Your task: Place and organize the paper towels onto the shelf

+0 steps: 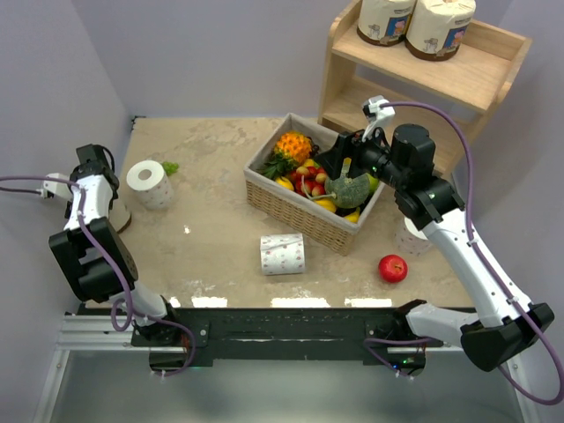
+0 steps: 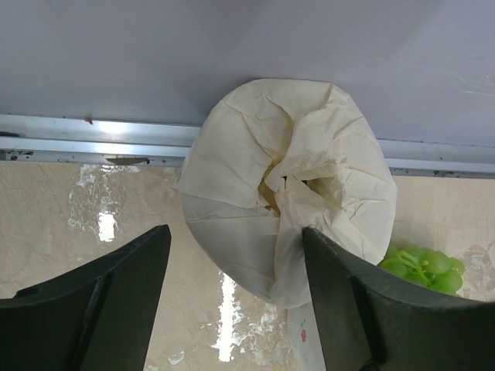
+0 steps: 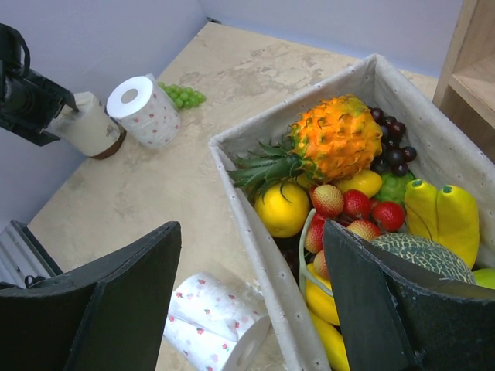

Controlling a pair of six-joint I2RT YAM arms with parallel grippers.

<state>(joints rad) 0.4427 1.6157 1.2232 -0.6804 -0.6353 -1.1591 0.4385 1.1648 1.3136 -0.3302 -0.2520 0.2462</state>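
Note:
A cream-wrapped paper towel roll (image 2: pixel 286 185) stands by the left wall. My left gripper (image 2: pixel 236 232) is open just above its crumpled top, the right finger (image 2: pixel 348 294) touching the wrapping and the left finger apart from it. In the top view this roll (image 1: pixel 119 218) is mostly hidden under the left arm. A bare white roll (image 1: pixel 148 183) stands upright beside it and another (image 1: pixel 282 254) lies on its side mid-table. Two wrapped rolls (image 1: pixel 412 25) stand on the wooden shelf's (image 1: pixel 480 75) top tier. My right gripper (image 3: pixel 251 255) hangs open and empty over the basket's near rim.
A wicker basket (image 1: pixel 295 204) full of fruit sits between the rolls and the shelf. Green grapes (image 2: pixel 421 267) lie by the left wall and a red apple (image 1: pixel 393 268) lies at the front right. A white object (image 1: pixel 411 238) shows partly under the right arm.

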